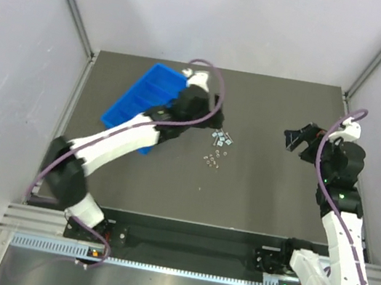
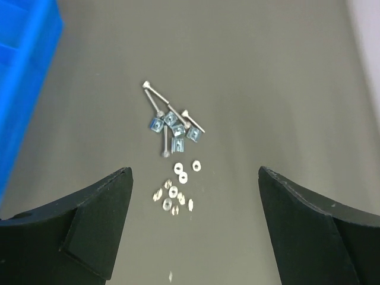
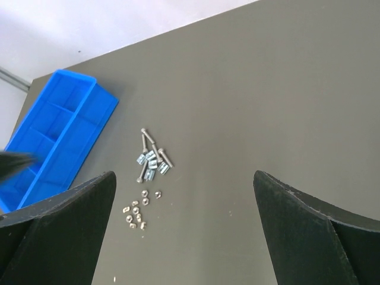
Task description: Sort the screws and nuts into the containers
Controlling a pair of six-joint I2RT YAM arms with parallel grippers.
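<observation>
Several thin silver screws [image 2: 155,101] lie crossed in a small heap on the dark table, with a few square bluish nuts [image 2: 177,130] among them. Just nearer the camera, small round nuts [image 2: 172,196] are scattered. My left gripper [image 2: 196,225] hovers above this pile, open and empty, with both dark fingers wide apart. The blue compartment tray [image 1: 143,97] lies angled at the back left, partly under the left arm. My right gripper [image 3: 184,231] is open and empty, off to the right [image 1: 296,139], looking toward the screws [image 3: 148,142], the nuts [image 3: 135,211] and the tray [image 3: 59,136].
Grey walls enclose the table on the left, back and right. A metal rail [image 1: 177,258] runs along the near edge by the arm bases. One tiny metal speck [image 2: 171,276] lies apart from the pile.
</observation>
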